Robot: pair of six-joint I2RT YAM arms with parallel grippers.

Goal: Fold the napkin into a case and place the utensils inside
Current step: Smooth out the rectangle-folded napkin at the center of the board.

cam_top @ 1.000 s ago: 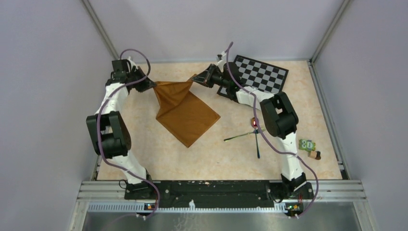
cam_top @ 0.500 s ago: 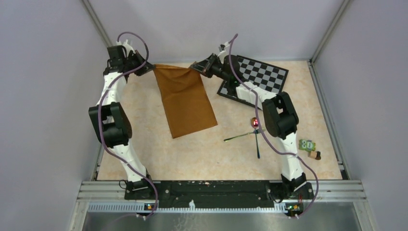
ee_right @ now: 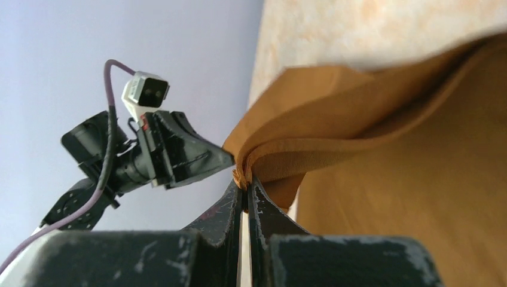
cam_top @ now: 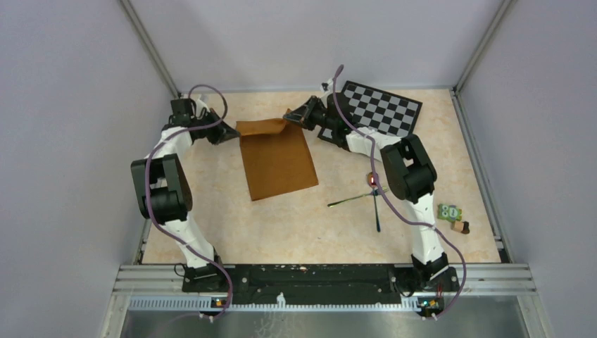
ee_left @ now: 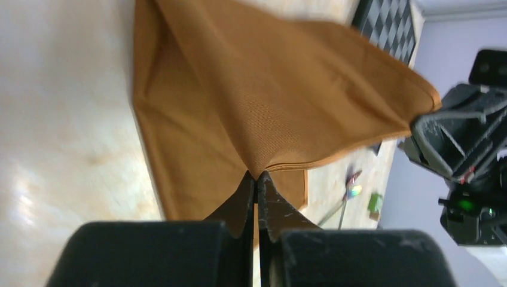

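Left jaws and right jaws each clench a far corner of the napkin (cam_top: 277, 160), whose near part lies flat on the tabletop (cam_top: 281, 225) toward 11 o'clock; the utensils (cam_top: 376, 211) lie crossed at its 4 o'clock

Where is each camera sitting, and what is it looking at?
Top: high behind the arms, looking down at the table; both arms, napkin, board, utensils show.
Left wrist: on the left hand, looking along its shut tips at the pinched napkin corner and the right hand.
Right wrist: on the right hand, facing back at the left hand.
Shared: both wrist views show the napkin held between the hands.
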